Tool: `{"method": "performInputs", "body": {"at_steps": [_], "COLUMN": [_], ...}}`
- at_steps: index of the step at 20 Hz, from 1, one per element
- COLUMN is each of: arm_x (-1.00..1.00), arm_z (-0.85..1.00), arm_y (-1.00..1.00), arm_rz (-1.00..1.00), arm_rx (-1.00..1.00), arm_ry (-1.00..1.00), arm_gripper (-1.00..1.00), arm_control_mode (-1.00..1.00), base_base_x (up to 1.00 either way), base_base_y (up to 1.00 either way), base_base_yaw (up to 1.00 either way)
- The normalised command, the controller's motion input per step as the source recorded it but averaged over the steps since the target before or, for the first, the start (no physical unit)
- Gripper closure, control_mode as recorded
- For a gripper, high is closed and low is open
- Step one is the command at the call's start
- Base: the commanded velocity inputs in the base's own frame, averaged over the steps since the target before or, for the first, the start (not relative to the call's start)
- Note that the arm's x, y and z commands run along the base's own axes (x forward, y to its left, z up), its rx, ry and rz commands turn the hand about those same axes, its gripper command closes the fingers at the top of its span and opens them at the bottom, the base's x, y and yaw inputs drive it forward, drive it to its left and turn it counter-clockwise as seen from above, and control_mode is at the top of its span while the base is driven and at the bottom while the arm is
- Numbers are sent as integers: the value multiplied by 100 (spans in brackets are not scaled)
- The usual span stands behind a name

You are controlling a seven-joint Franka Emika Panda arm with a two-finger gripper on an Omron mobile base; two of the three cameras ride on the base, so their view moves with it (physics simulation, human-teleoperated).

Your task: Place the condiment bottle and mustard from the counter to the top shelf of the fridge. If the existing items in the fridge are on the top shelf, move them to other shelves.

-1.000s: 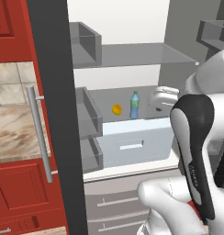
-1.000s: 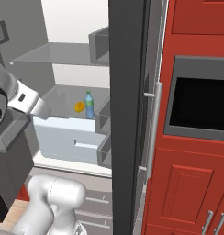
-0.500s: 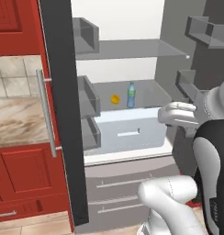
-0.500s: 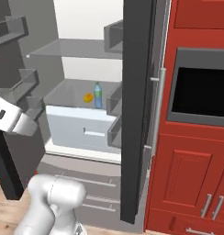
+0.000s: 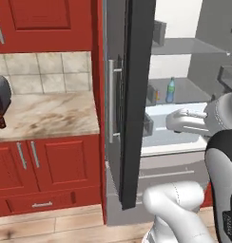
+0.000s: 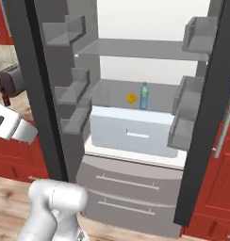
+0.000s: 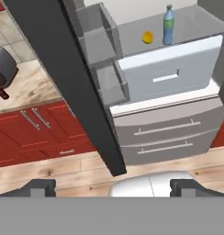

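Blue bottle (image 6: 143, 95): 1 | orange fruit (image 6: 131, 98): 1 | condiment bottle (image 5: 1, 121): 1

I can read no words, brands or numbers anywhere. The blue bottle (image 6: 143, 95) in the fridge (image 6: 135, 56) wears a green label, too small to make out.

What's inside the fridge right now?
Inside the fridge, a blue bottle and a small orange fruit stand on the middle shelf above the pale drawer. What's in the closed drawer is hidden.
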Motion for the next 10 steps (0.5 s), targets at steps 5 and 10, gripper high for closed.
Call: {"method": "performInputs", "body": {"at_steps": [5,10], "arm_x": [0,0], "arm_z": [0,0], "arm_y": [0,0], "arm_rz": [0,0], "arm_rx": [0,0], "arm_ry": [0,0], "arm_gripper": [-100,-100], "arm_control_mode": [100,100], "base_base_x": [15,55], "base_base_y": [100,100], "base_base_yaw": [6,3]}}
